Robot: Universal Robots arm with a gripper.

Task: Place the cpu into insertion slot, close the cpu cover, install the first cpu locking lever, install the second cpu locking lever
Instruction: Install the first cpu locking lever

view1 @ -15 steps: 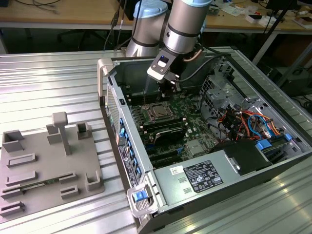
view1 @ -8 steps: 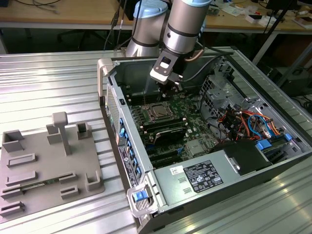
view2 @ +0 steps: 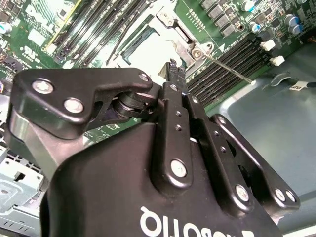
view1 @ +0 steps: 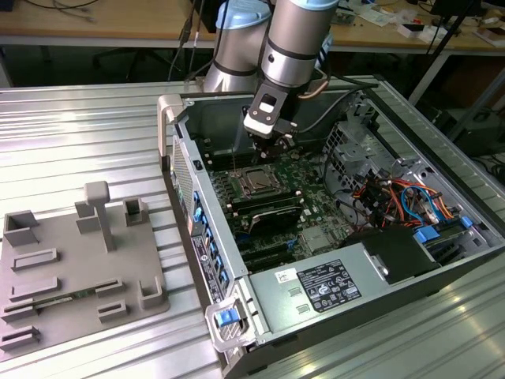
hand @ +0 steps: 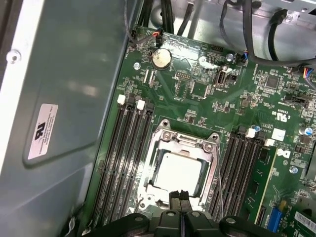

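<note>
Exterior view: the gripper [view1: 274,144] is hanging inside the open computer case [view1: 213,245], over the far part of the motherboard [view1: 316,178].
gripper state: fingertips are pressing together, holding nothing, at the insertion slot [hand: 147,192] edge.
cpu [hand: 177,170]: is lying flat in the slot.
cpu cover [hand: 190,143]: seemingly lying closed around it, a thin wire lever [hand: 218,182] running alongside.

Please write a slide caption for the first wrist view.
Shut pincer at the rim of the cpu cover, which lies over the cpu on the green motherboard.
</note>
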